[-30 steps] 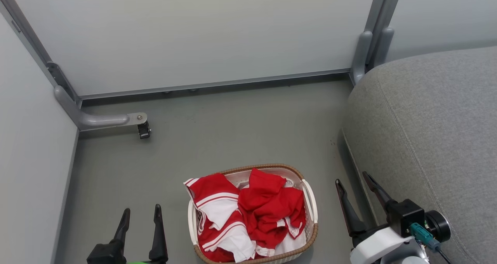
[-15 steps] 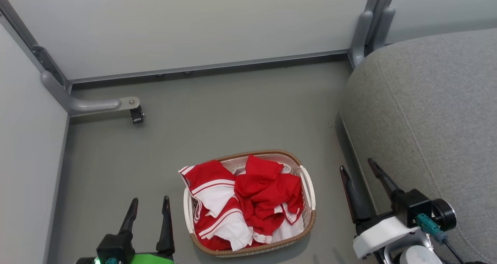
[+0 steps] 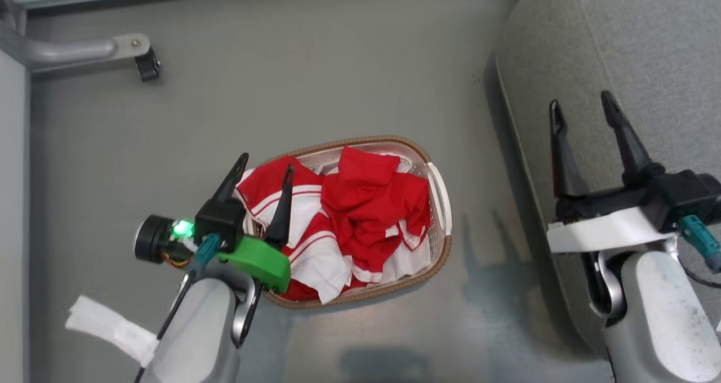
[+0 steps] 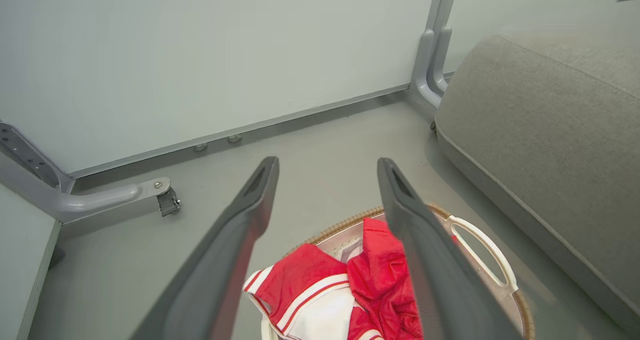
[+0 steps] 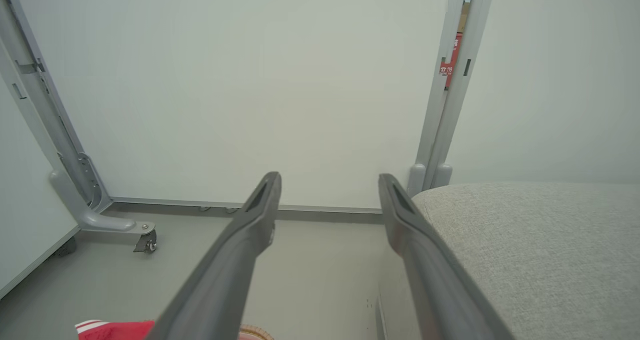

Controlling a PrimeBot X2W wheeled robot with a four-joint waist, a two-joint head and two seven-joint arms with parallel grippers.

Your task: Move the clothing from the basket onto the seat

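Note:
The clothing (image 3: 360,214) is a crumpled red and white heap that fills the basket (image 3: 441,203), an oval cream basket with a brown woven rim standing on the grey floor. My left gripper (image 3: 266,168) hangs open over the basket's left side, its fingers above the red and white striped garment (image 4: 305,290), with nothing between them. My right gripper (image 3: 582,106) stands open and empty above the left edge of the grey seat (image 3: 648,45), to the right of the basket. In the right wrist view a red corner of the clothing (image 5: 117,329) shows at the bottom.
Pale partition panels (image 4: 200,55) close off the far side, and a grey metal foot with a small castor (image 3: 147,67) juts onto the floor at the far left. Open grey floor (image 3: 315,79) lies beyond the basket and between it and the seat.
The head camera has tilted down, so the basket sits higher in the picture. My left gripper has come forward over the basket's left side. My right gripper has moved over the seat's edge. Both stay open.

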